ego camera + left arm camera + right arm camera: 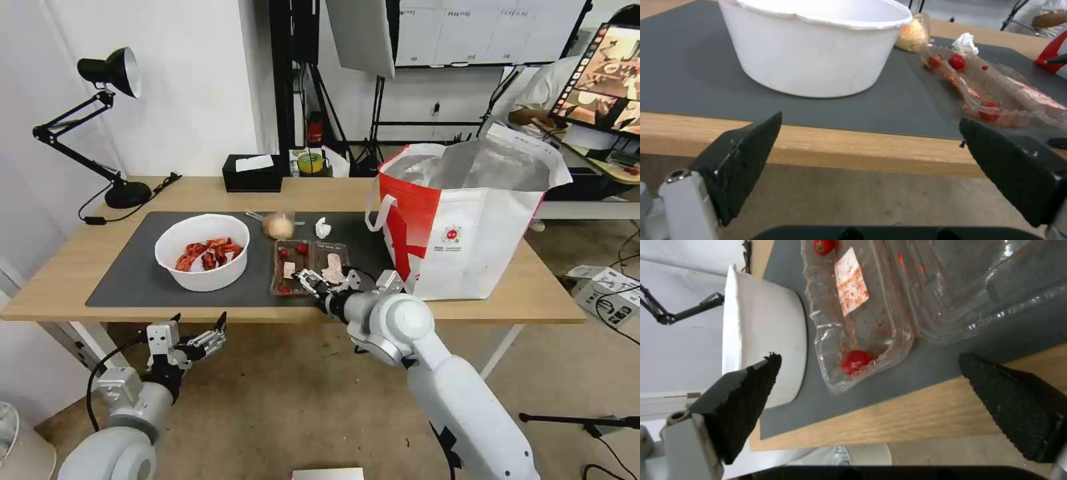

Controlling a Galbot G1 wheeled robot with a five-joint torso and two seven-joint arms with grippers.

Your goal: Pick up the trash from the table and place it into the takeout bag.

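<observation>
Over table [200, 190] edge, right gripper [325, 285] reaches jaws-wide toward tray [308, 265], apparently not touching.

At the centre left of the head view, a white bowl [202, 252] holds red shells on a dark grey mat [133, 263] over the light wood table [547, 293]. The clear tray [309, 265] carries red scraps and a white, red-smeared label. At right stands the white-and-red takeout bag [460, 220], lined in silver foil, with a small red logo. Both grippers' pads [1009, 400] are black and finely cross-hatched.
</observation>
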